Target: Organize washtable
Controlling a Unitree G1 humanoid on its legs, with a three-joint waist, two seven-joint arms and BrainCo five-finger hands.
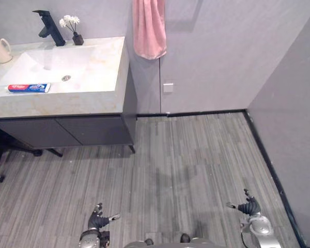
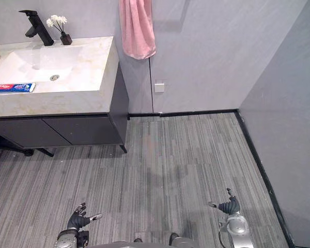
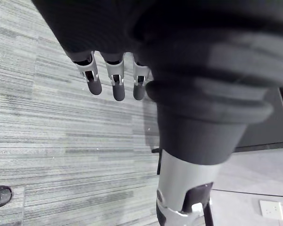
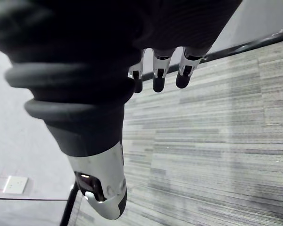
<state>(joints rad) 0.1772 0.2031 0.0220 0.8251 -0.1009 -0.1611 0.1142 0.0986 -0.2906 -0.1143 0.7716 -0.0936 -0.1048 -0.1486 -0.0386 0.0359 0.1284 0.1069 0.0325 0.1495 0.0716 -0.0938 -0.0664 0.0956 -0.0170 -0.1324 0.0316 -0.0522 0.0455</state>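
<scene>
The washtable [image 1: 88,101] with a marble top and white sink stands at the far left, over a dark cabinet. A red-and-blue toothpaste tube [image 1: 29,88] lies on the sink's front ledge. A cream mug [image 1: 0,49] sits at the left edge, a black faucet [image 1: 49,27] and a small vase of white flowers [image 1: 73,29] at the back. My left hand [image 1: 98,222] and right hand [image 1: 249,207] hang low over the floor, far from the table, fingers [image 3: 114,81] relaxed and holding nothing.
A pink towel [image 1: 149,28] hangs on the grey wall right of the washtable. A white socket [image 1: 168,88] sits low on that wall. A second wall [image 1: 294,119] with a dark skirting closes the right side. Grey plank floor [image 1: 186,165] lies between.
</scene>
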